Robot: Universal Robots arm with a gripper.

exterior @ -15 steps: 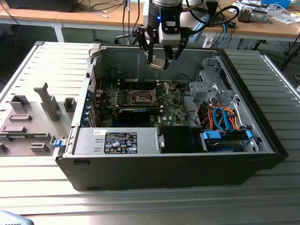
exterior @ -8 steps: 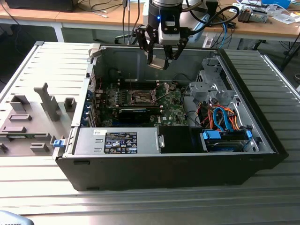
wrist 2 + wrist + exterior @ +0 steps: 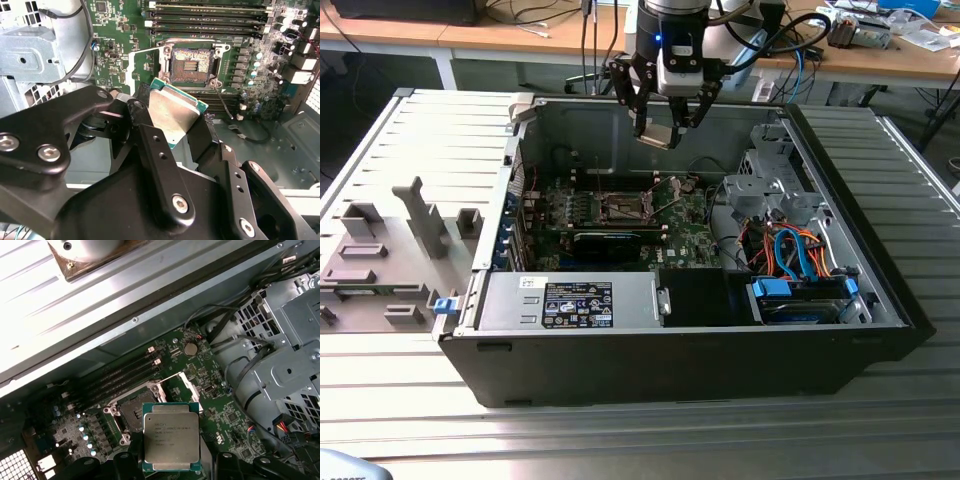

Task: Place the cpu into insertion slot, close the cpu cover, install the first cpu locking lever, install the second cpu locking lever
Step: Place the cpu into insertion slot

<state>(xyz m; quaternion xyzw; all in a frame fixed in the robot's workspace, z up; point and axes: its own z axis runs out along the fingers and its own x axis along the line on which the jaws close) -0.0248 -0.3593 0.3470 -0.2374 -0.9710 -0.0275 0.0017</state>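
Right now my gripper point(image 3: 663, 127) hangs high over the open black and grey metal computer case point(image 3: 620, 370), near its back wall. My fingers are closed partway onto the cpu point(image 3: 656, 137), a small flat square chip with a silver-grey metal top and a green rim, pinching it by two opposite edges. In both wrist views the chip point(image 3: 172, 112) point(image 3: 171, 437) sits between my black fingers point(image 3: 150, 145) with its metal face clear.

The insertion slot point(image 3: 192, 62), a small square socket with a dark centre and a silver rim, lies well below on the green motherboard point(image 3: 120, 30), just beside the long black memory slots point(image 3: 210, 15). It is bare. The cpu cover point(image 3: 131, 70), a thin silver metal frame, stands swung up along one side of it, so the way down looks free.

I judge this step to be all about squareness. From the first wrist view the chip's edges look turned against those of the socket point(image 3: 131, 412), so I would settle rotation and centring while I am high. I would then hold the chip level and descend straight. Any sideways drag across that dark centre risks damaging the contacts, and I cannot tell from here which corner is keyed. My grip should stay light and even, with no pressing down.
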